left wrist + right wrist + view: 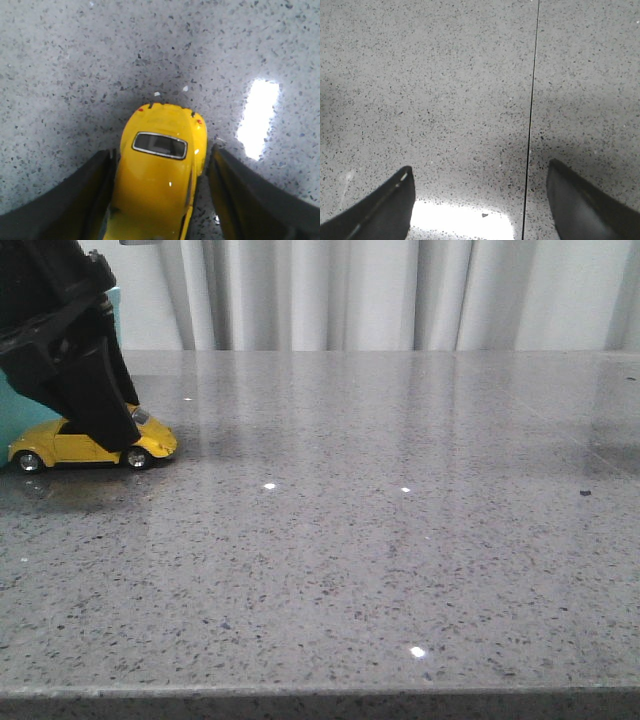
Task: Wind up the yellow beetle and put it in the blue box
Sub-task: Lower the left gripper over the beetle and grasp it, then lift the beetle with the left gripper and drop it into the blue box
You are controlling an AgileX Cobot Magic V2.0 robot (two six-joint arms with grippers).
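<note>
Counter is grey speckled stone, w/ the blue box just a sliver at far left behind the left arm, and the yellow beetle on its wheels right in front of it. Car looks light, hard and glossy, prob slippery, so the flat door sides seem the best grip; left fingers straddle the body, one touching, other w/ a slight gap, so not yet pinching. Front view shows wheels down and the box; left wrist view alone shows that gap; right fingers spread wide over bare counter.

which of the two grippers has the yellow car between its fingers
The left gripper: its fingers sit on either side of the yellow car on the grey table. The right gripper has only bare table between its open fingers.
</note>
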